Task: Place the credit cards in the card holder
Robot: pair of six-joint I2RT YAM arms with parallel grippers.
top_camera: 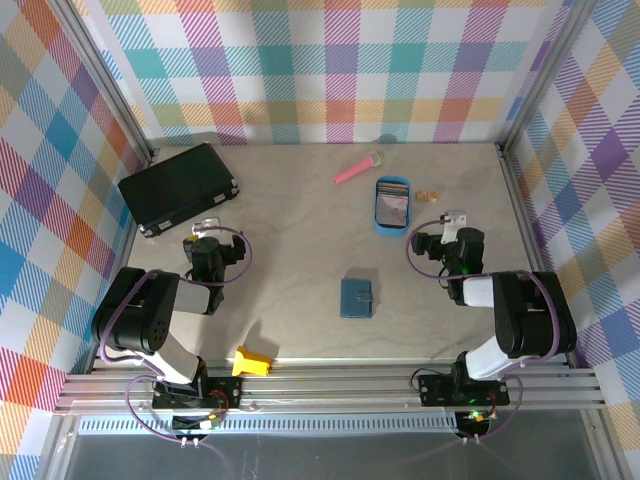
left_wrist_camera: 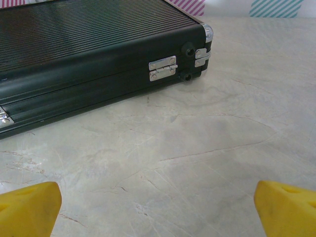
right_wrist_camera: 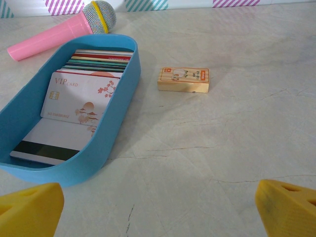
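Both jaws stand wide open, holding nothing. The cards (right_wrist_camera: 81, 101) lie stacked in the blue tray (right_wrist_camera: 126, 98) at left of the right wrist view. The holder (top_camera: 356, 297) lies shut near mid-frame on the bench (top_camera: 290, 250). The tray wall could block a pinch, or several cards may lift together.

One black case (top_camera: 180, 187), one pink microphone (right_wrist_camera: 59, 27), one wooden block (right_wrist_camera: 183, 79), one teal card holder (top_camera: 356, 297), one blue tray (right_wrist_camera: 121, 98); its several credit cards (right_wrist_camera: 81, 96) overlap, exact number unclear.
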